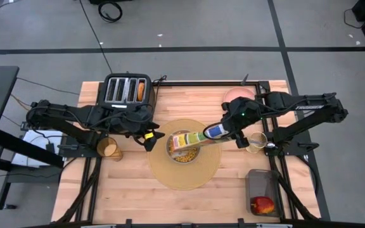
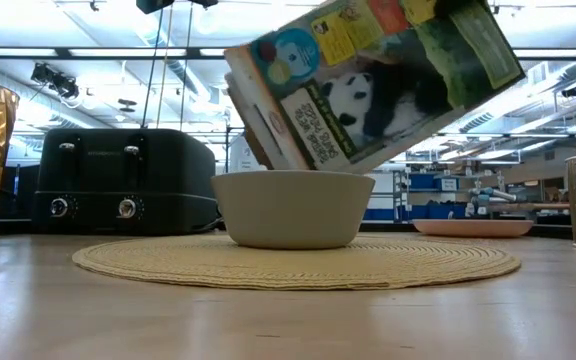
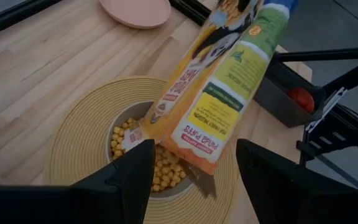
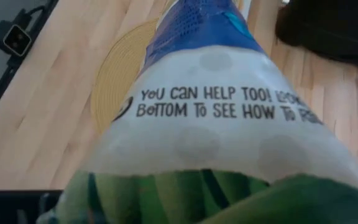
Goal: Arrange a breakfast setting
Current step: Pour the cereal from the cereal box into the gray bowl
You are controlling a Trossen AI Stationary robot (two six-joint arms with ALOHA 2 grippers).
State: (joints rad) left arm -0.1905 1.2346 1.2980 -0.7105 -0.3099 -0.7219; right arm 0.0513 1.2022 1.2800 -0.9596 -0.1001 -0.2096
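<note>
You're pouring now: right gripper [image 1: 228,132] pinching the cereal box [image 1: 192,138], tipping it over the bowl [image 2: 293,208] mid-frame on the placemat [image 1: 163,168]. Left gripper [image 1: 149,137] waiting spread. Plate [image 1: 238,93], cup [image 1: 109,149] and apple [image 1: 262,205] aren't placed yet.

The cereal box [image 3: 219,93] reads "PANDA PUFFS" on its yellow side panel and, on another face [image 4: 222,106], "YOU CAN HELP TOO!" and "BOTTOM TO SEE HOW".
</note>
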